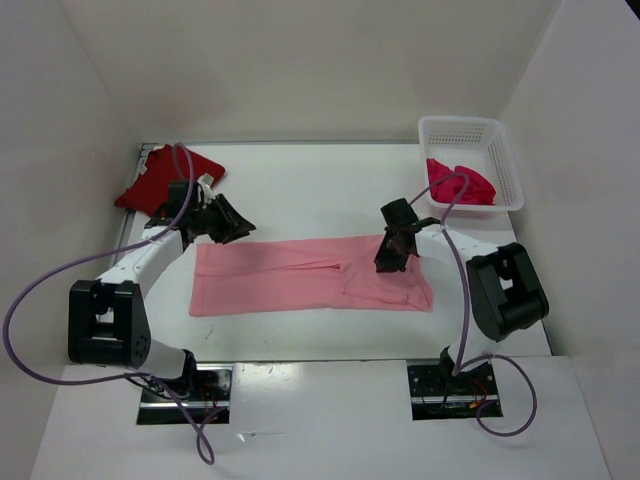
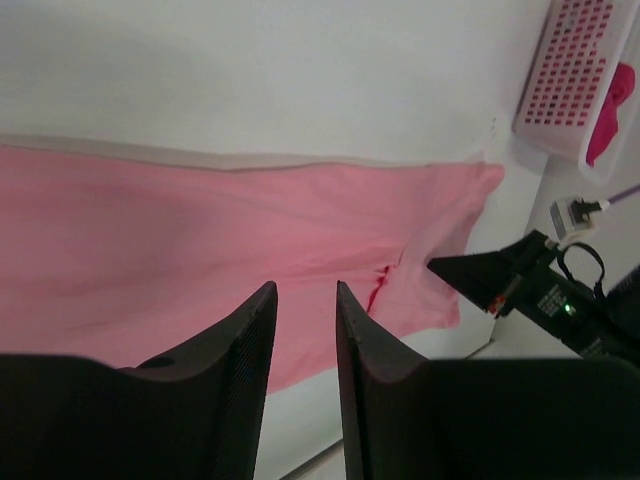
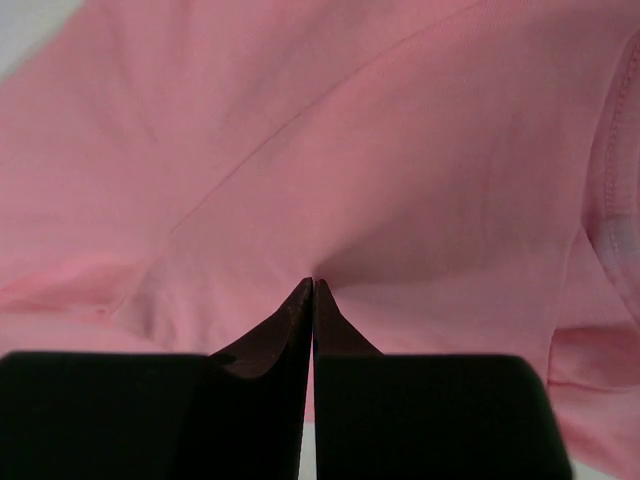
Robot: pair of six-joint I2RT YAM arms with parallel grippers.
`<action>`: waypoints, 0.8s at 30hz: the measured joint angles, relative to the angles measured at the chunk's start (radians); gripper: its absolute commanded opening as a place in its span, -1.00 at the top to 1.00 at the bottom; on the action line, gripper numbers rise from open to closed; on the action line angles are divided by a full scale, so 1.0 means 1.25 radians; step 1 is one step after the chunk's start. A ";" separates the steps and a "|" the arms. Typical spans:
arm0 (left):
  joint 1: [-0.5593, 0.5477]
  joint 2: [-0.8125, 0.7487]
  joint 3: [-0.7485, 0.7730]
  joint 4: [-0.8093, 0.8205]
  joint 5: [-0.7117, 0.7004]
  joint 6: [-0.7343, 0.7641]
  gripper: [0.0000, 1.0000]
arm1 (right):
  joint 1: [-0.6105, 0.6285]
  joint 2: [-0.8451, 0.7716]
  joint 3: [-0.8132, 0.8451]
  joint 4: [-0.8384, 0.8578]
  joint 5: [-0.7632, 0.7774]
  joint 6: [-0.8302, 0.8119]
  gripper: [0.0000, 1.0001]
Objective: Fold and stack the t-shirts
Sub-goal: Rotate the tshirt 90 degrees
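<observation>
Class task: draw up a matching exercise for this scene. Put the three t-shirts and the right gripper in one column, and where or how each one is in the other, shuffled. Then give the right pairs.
1. dark red t-shirt
2. light pink t-shirt
3. crimson-magenta t-shirt
4. right gripper

A. inside the white basket
B. shut on the pink cloth
C. folded at the far left corner of the table
D. spread flat in the middle

Pairs: 1-C, 2-D, 3-A, 4-B.
</observation>
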 measured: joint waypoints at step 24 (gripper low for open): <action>-0.128 -0.054 -0.016 -0.077 -0.007 0.003 0.25 | 0.009 0.982 1.660 -0.305 -0.064 -0.096 0.21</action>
